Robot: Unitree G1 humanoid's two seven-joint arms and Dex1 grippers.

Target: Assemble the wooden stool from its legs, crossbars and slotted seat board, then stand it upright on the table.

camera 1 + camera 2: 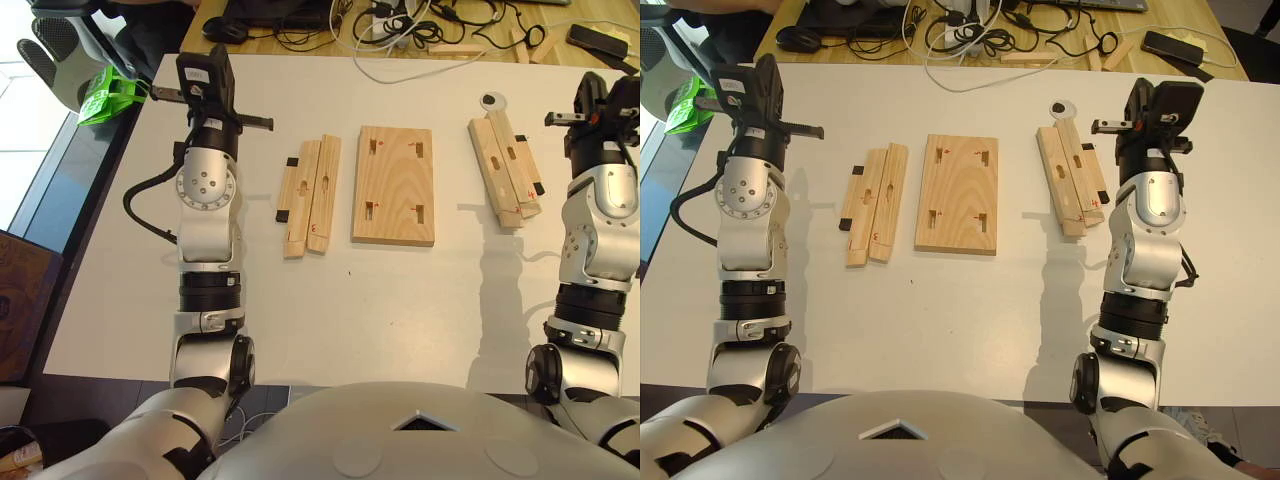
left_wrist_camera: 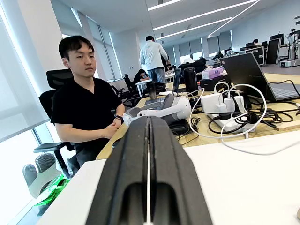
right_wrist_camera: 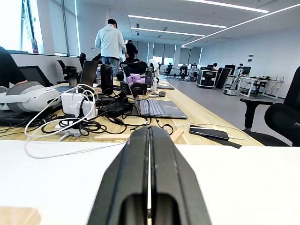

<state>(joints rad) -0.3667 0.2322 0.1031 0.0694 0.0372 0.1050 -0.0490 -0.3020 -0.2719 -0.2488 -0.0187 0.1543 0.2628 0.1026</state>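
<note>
White table (image 1: 400,320) bears a pale seat board (image 1: 393,186) with four slots.

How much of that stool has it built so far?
Nothing is joined yet. The seat board lies flat between a left pile and a right pile of legs and crossbars. The left gripper and right gripper are shut and empty. All assembly and standing it up remain.

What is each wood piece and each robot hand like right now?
seat board: lying flat, slots up, nothing fitted in.
left pile of legs and crossbars: lying flat, not joined to the board.
right pile of legs and crossbars: lying flat, not joined to the board.
left hand: shut, empty.
right hand: shut, empty.
</note>
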